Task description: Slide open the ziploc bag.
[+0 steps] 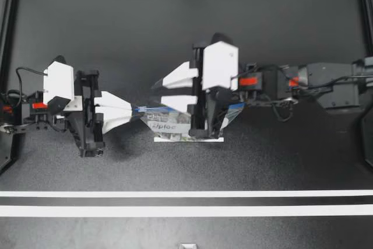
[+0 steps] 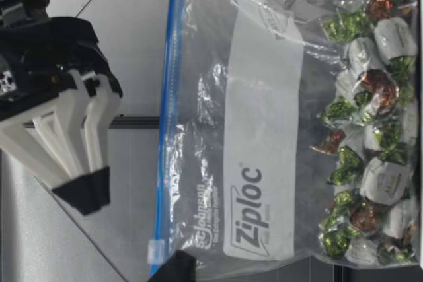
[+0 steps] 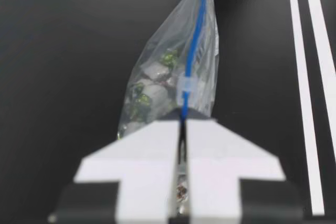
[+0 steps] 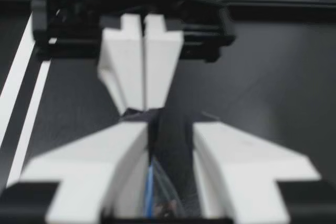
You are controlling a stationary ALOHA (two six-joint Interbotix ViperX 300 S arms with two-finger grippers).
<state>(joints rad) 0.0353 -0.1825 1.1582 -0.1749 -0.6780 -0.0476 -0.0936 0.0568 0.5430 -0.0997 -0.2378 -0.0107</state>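
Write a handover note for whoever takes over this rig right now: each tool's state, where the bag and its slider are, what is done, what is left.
My left tool is shut on the ziploc bag at one end of its blue zip, holding it upright with the sweets at the bottom.
My right tool is open above the zip, gripping nothing.
The slider sits just ahead of the left tool.
Done: bag held. Left: probably close the right tool on the slider and draw it along the zip.
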